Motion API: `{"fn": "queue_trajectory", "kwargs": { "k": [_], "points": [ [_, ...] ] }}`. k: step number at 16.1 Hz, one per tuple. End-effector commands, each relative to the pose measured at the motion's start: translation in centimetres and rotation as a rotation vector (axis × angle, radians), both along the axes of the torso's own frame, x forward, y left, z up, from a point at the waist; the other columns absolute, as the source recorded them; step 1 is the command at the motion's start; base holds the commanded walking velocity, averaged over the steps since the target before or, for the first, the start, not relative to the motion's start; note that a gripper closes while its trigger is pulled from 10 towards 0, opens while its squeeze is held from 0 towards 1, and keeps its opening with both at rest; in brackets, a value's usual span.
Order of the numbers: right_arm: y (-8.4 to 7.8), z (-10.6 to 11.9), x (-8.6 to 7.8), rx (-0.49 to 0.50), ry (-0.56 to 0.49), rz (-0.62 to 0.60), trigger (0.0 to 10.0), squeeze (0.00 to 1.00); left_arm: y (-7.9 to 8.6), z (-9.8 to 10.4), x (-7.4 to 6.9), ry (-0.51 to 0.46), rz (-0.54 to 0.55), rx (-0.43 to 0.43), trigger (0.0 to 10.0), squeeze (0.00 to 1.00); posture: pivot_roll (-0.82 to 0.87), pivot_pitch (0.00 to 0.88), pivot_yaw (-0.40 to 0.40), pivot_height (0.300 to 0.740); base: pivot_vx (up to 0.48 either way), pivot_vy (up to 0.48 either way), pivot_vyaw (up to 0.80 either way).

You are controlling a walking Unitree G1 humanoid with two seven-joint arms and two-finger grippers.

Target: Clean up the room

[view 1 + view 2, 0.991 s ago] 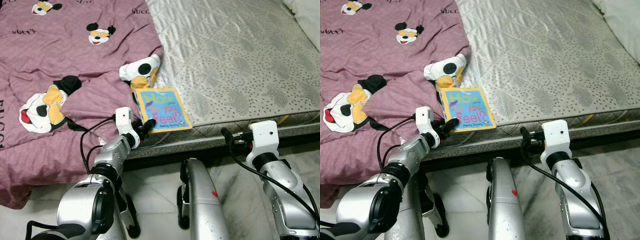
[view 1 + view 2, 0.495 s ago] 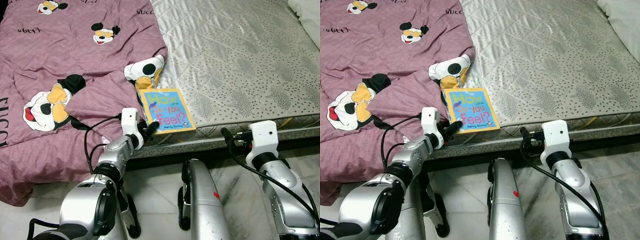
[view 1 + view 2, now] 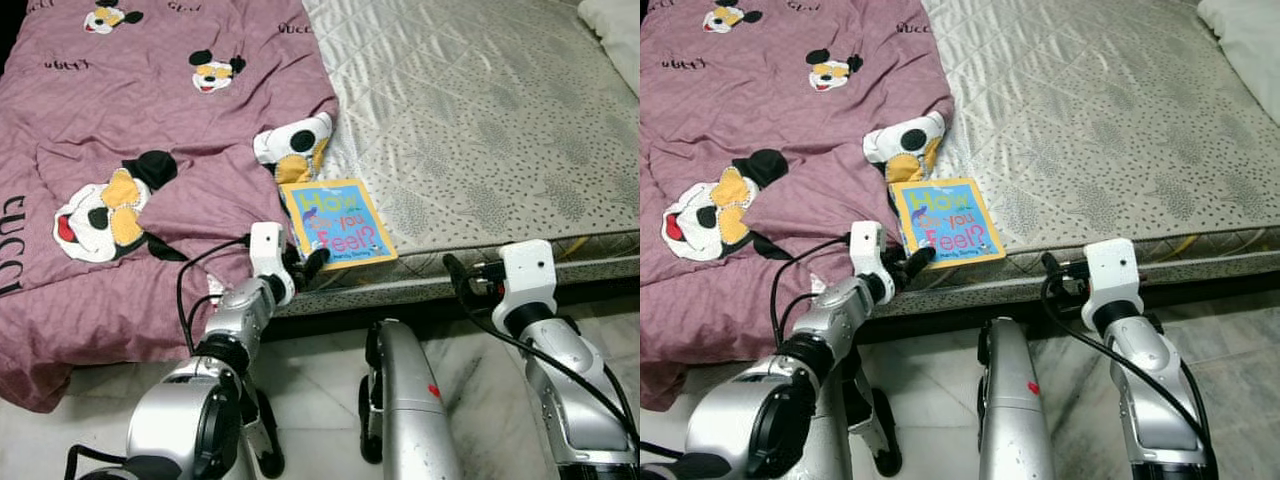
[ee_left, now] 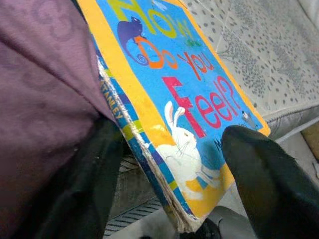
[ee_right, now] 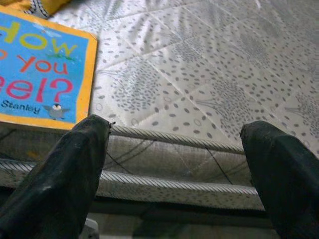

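Nearest the camera, pale marble floor (image 3: 320,360) and the robot's own silver torso (image 3: 405,400). Left gripper (image 3: 303,268) sits at the mattress edge, its fingers spread around the near corner of the book (image 3: 338,222) — in the left wrist view one black finger (image 4: 266,184) lies over the cover's lower corner and the other (image 4: 84,184) sits under the purple fabric beside the spine. Whether the pads actually press the book, cannot tell.

Right gripper (image 3: 462,275) hovers at the mattress front edge, well right of the book, fingers wide apart with nothing between them; right wrist view shows the piped edge between both fingers (image 5: 55,179).

The book — blue cover, yellow border, title "How Do You Feel?" — lies flat on the mattress (image 3: 480,110) near its front edge, its left side touching the purple cartoon-print blanket (image 3: 120,120). Blanket covers the bed's left half and hangs over the front. Far right corner: a white pillow (image 3: 612,20).
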State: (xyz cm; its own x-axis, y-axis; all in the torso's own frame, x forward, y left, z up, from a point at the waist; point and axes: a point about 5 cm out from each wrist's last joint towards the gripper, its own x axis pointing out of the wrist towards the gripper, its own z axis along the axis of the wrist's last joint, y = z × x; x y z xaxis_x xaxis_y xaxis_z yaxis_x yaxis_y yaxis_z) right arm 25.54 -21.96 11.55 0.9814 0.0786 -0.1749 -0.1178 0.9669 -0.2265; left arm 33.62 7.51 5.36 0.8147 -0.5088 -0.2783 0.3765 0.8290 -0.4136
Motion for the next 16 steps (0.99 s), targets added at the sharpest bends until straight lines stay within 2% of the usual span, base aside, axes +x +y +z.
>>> {"fn": "queue_trajectory", "kwargs": {
  "k": [1,3,6,8,10,12,14,15,16],
  "points": [
    [-0.1,-0.2,-0.1,-0.007,0.004,-0.005,10.0,0.0,-0.8,0.2,0.0,0.001,-0.037,0.011,10.0,0.0,-0.27,0.188,-0.004,0.559,0.0,0.0,0.0],
    [-0.2,-0.1,0.3,-0.01,-0.003,-0.004,10.0,0.0,-2.4,0.7,0.1,-0.001,-0.14,0.081,10.0,0.0,-0.27,0.183,-0.001,0.559,0.0,0.0,0.0],
    [-0.4,-0.1,0.2,-0.014,-0.009,-0.01,10.0,0.0,-3.2,1.0,0.2,0.021,-0.121,0.005,10.0,0.0,-0.28,0.178,0.003,0.559,0.0,0.0,0.0],
    [-0.2,-0.1,0.2,-0.015,-0.01,-0.006,10.0,0.0,-4.4,2.0,0.5,-0.01,-0.161,0.017,10.0,0.0,-0.28,0.174,0.004,0.559,0.0,0.0,0.0],
    [-0.2,-0.1,0.3,-0.014,-0.013,-0.006,10.0,0.0,-5.7,2.4,0.3,-0.054,-0.243,0.071,10.0,0.0,-0.28,0.173,0.005,0.559,0.0,0.0,0.0],
    [-0.2,-0.1,0.3,-0.014,-0.014,-0.006,10.0,0.0,-5.9,2.1,-0.1,-0.082,-0.285,0.105,10.0,0.0,-0.28,0.175,0.008,0.559,0.0,0.0,0.0],
    [-0.3,-0.2,0.2,-0.014,-0.011,-0.01,10.0,0.0,-5.4,1.1,-0.7,-0.06,-0.284,0.12,10.0,0.0,-0.27,0.177,0.008,0.559,0.0,0.0,0.0],
    [-0.3,-0.3,0.2,-0.013,-0.01,-0.009,10.0,0.0,-4.6,0.2,-0.9,-0.018,-0.246,0.144,10.0,0.0,-0.27,0.178,0.009,0.559,0.0,0.0,0.0],
    [-0.2,-0.3,0.2,-0.012,-0.009,-0.008,10.0,0.0,-3.5,-0.9,-1.2,0.033,-0.18,0.159,10.0,1.0,-0.27,0.178,0.009,0.559,0.0,0.0,0.0]
  ]
}}
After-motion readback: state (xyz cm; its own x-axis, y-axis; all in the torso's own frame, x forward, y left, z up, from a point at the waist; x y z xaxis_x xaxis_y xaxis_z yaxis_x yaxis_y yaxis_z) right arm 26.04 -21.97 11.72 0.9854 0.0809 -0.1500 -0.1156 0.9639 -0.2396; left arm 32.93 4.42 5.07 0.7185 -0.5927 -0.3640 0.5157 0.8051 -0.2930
